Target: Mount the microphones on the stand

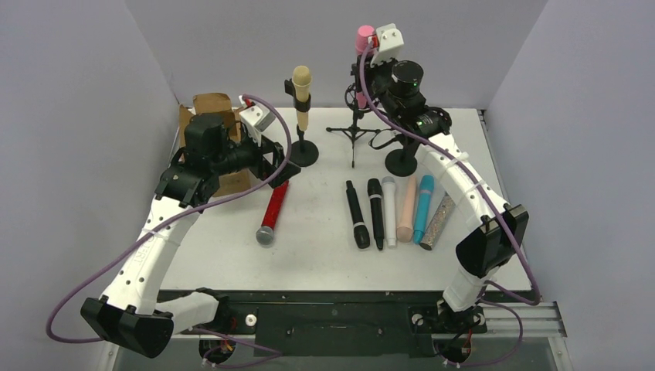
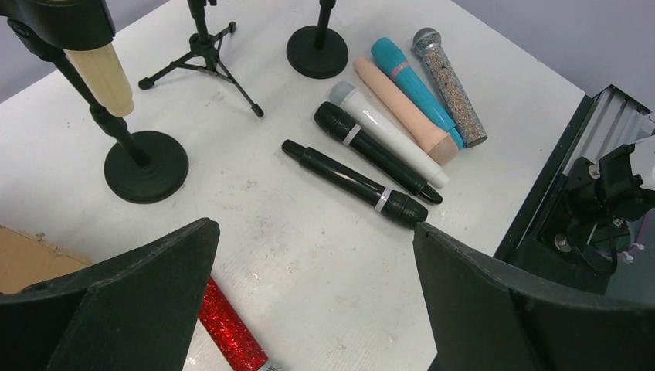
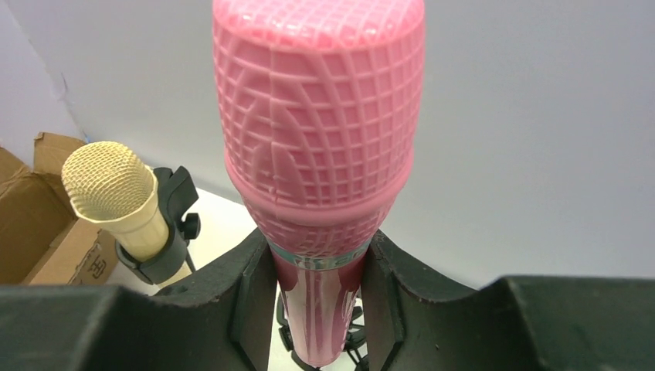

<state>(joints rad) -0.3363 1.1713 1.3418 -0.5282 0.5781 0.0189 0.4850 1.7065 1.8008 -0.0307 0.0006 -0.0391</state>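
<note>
Top external: cardboard box (image 1: pixel 210 108) beside left tool (image 1: pixel 276 161).

bare table (image 1: pixel 317 232) lies open between the red microphone (image 1: pixel 273 210) and the row of six microphones (image 1: pixel 390 212), wide enough for a gripper. in that row only the outer black microphone (image 2: pixel 354 180) lies apart; the rest lie touching or nearly so, leaving no finger gap. at the back the cream microphone's stand (image 1: pixel 303 151), the tripod stand (image 1: pixel 354 133) and a second round-base stand (image 1: pixel 402 162) crowd close. the right gripper (image 3: pixel 319 297), clamped on the pink microphone (image 3: pixel 318 116), fills the air above the tripod. the cardboard box (image 1: pixel 212 104) blocks the far left corner.
</note>
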